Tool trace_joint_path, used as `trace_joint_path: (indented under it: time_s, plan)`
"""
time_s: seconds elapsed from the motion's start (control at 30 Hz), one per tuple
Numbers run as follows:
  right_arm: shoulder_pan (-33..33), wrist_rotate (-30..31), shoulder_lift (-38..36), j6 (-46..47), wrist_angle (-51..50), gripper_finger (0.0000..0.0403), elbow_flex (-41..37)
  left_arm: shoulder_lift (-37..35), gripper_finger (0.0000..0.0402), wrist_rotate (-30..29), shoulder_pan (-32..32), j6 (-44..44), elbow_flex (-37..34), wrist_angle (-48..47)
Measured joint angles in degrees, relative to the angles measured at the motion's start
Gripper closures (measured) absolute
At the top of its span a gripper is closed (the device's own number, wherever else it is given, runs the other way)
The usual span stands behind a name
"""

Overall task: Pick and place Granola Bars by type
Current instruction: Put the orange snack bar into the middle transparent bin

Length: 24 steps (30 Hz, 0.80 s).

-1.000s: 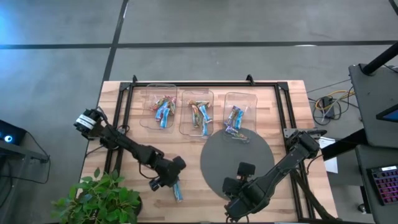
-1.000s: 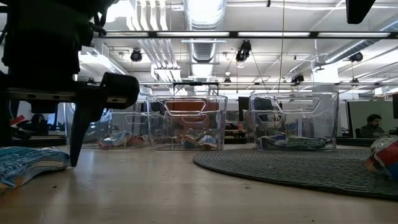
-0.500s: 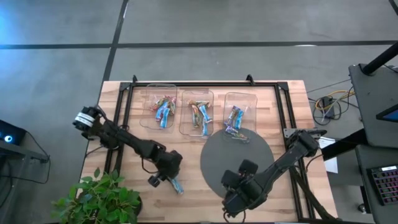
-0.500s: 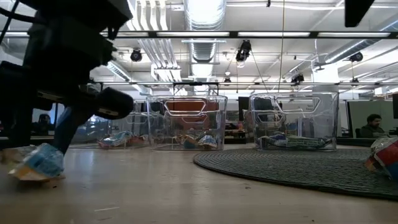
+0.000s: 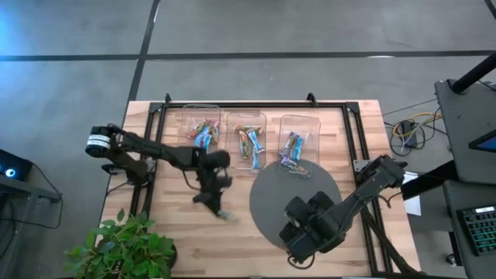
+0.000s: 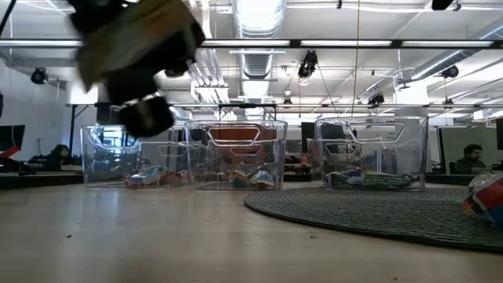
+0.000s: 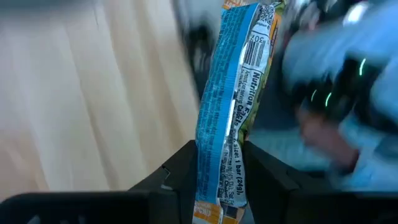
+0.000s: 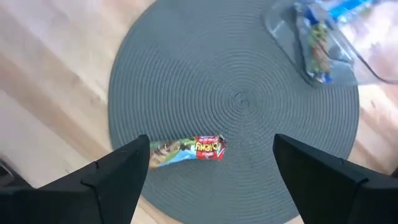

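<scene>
Gripping a light blue granola bar (image 5: 222,212), my left end effector (image 5: 217,203) hangs over the tabletop (image 5: 356,139) middle in the high view, near three clear bins (image 5: 245,140) of bars along the far edge. My right end effector (image 5: 304,242) sits over the round grey mat (image 5: 310,190), by the near edge.

Low view: bins, the mat, a bar at the right edge and my left gripper at the upper left.

Left wrist view: the bar (image 7: 230,106) stands clamped between my fingers (image 7: 180,171).

Right wrist view: fingers (image 8: 118,171) spread wide above a red-green bar (image 8: 186,149) on the mat (image 8: 236,87).

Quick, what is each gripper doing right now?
Left gripper: shut on a light blue granola bar.
Right gripper: open, holding nothing.
</scene>
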Motion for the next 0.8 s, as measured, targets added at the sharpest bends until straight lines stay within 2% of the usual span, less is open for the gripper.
trace_joint_path:
  time_s: [0.07, 0.13, 0.2, 0.27, 0.33, 0.4, 0.5, 0.57, 0.67, 0.8]
  plan:
    - [-0.1, 1.1, -1.9, 4.8, 0.0, 0.0076, -1.2, -1.5, 0.0304, -1.1, 2.8, -7.0, 0.0, 8.7]
    - [-0.1, 2.3, -3.8, 9.6, 0.0, 0.0076, -2.5, -3.3, 0.0304, -5.7, 5.9, -14.0, 0.0, 17.4]
    - [-0.1, 3.6, -5.7, 14.0, 0.0, 0.0076, -4.1, -5.1, 0.0304, -13.0, 9.4, -21.3, 0.0, 24.3]
    - [-0.1, 5.4, -7.4, 17.3, 0.0, 0.0076, -5.9, -7.3, 0.0304, -23.5, 12.8, -28.0, 0.0, 28.0]
    - [-0.2, 7.1, -9.0, 19.9, 0.0, 0.0076, -7.8, -9.7, 0.0304, -35.7, 15.7, -31.4, 0.2, 27.8]
    - [-0.6, 8.0, -10.3, 21.4, -0.1, 0.0076, -9.7, -11.5, 0.0304, -46.6, 17.8, -34.0, 0.4, 23.4]
    - [-1.4, 8.2, -11.7, 21.8, 0.0, 0.0076, -11.9, -12.0, 0.0306, -58.5, 18.8, -36.6, 0.9, 13.9]
    - [-2.1, 8.3, -12.4, 21.9, 0.0, 0.0076, -13.1, -11.9, 0.0307, -61.5, 18.5, -38.4, 0.7, 10.1]
    - [-3.1, 8.2, -12.9, 20.9, 0.0, 0.0076, -14.1, -10.5, 0.0307, -62.2, 17.7, -42.5, 0.8, 8.3]
    - [-4.5, 8.2, -12.9, 17.7, 0.1, 0.0076, -14.1, -8.2, 0.0307, -65.8, 16.9, -43.3, 0.7, 7.6]
